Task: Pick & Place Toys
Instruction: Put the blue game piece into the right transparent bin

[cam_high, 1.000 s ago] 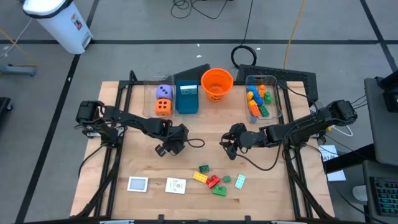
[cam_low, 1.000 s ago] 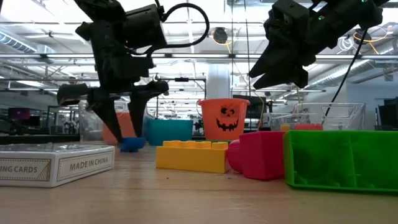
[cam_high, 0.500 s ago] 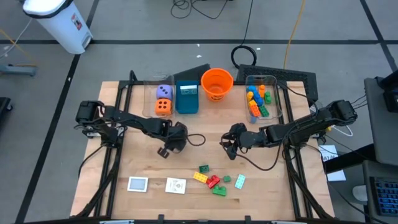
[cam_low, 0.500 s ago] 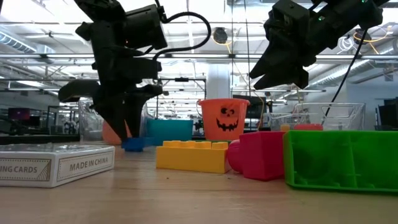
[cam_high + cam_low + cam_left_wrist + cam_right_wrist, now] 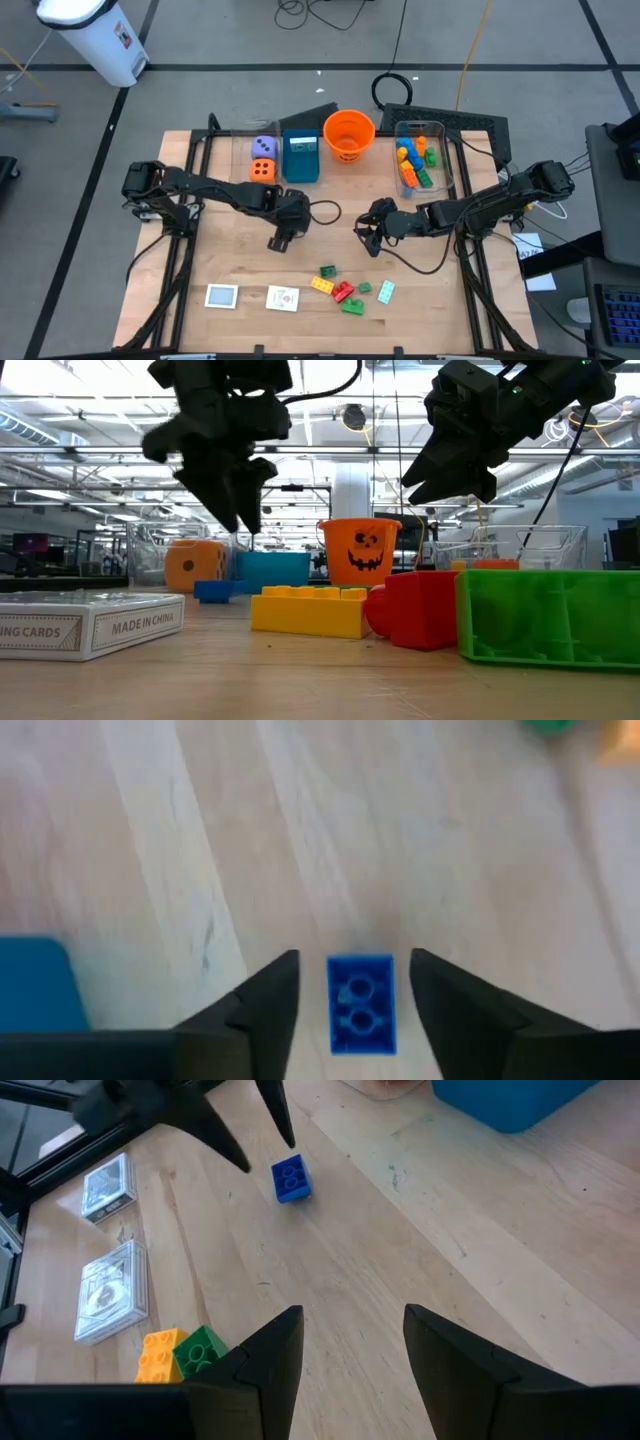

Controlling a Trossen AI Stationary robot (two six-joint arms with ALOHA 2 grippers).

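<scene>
The pale wooden desk [image 5: 240,260] sits in an open workshop with a grey floor around it. Nearest you in the low view, a white card box [image 5: 90,622] lies at lower left, with a yellow brick [image 5: 308,609], a red brick [image 5: 415,608] and a green brick [image 5: 545,614] filling the lower right. Farther back, the small blue brick [image 5: 361,1003] rests on the wood, touching nothing.

The left end effector [image 5: 281,239] has lifted and shifted toward the frame's centre since a second ago, when its fingers straddled that brick low on the desk. Now its jaws stand apart with nothing in them, the blue brick below them, so you should judge that grasp as missed or let go; the brick is not yet picked.

The right end effector [image 5: 366,231] has stayed hovering right of centre, half open and empty.

At the far edge stand the orange die [image 5: 194,565], the teal box [image 5: 300,157] and the orange bucket [image 5: 348,134]. The purple die [image 5: 263,148] shows only from above, and the low view crops the green brick.
</scene>
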